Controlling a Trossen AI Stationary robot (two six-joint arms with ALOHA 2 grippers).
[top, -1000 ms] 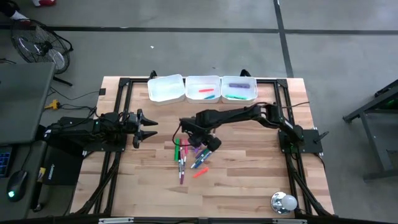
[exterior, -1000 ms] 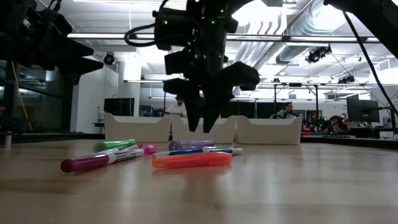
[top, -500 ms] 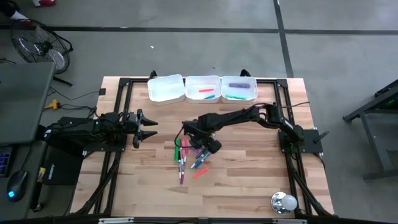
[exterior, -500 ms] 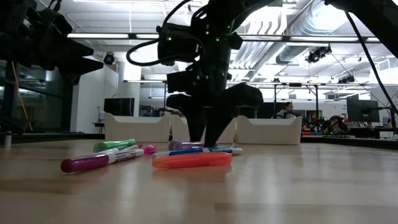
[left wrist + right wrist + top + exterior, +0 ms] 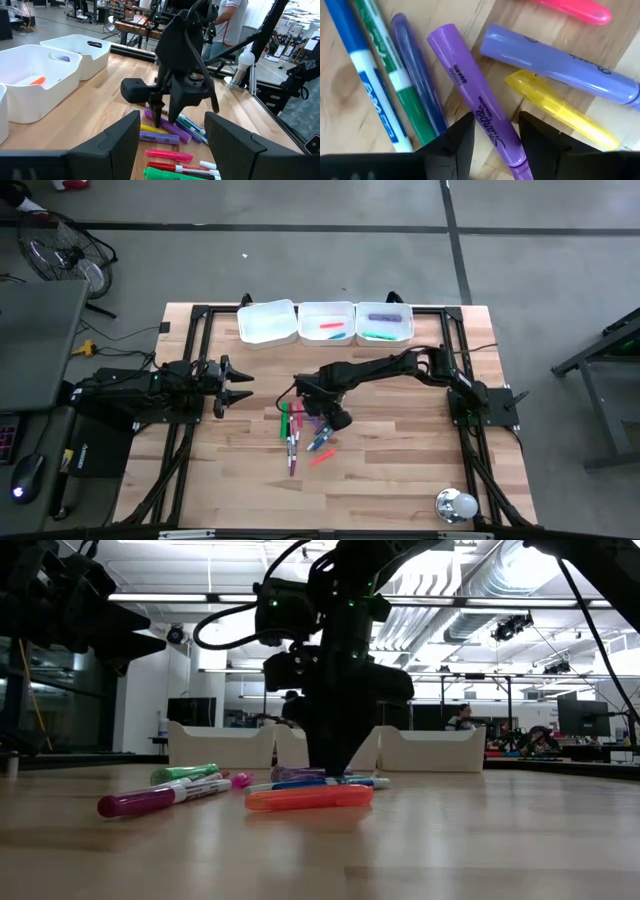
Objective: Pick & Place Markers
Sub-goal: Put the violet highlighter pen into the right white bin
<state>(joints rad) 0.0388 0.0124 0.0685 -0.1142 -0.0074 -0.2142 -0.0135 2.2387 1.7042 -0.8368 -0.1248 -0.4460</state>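
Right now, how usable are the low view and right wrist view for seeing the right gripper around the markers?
Low view: backlit by bright ceiling lights, so the right gripper is a black silhouette; the orange marker stays clear. Right wrist view: evenly lit, the purple marker sharp between the blurred dark fingers, yellow marker beside it.
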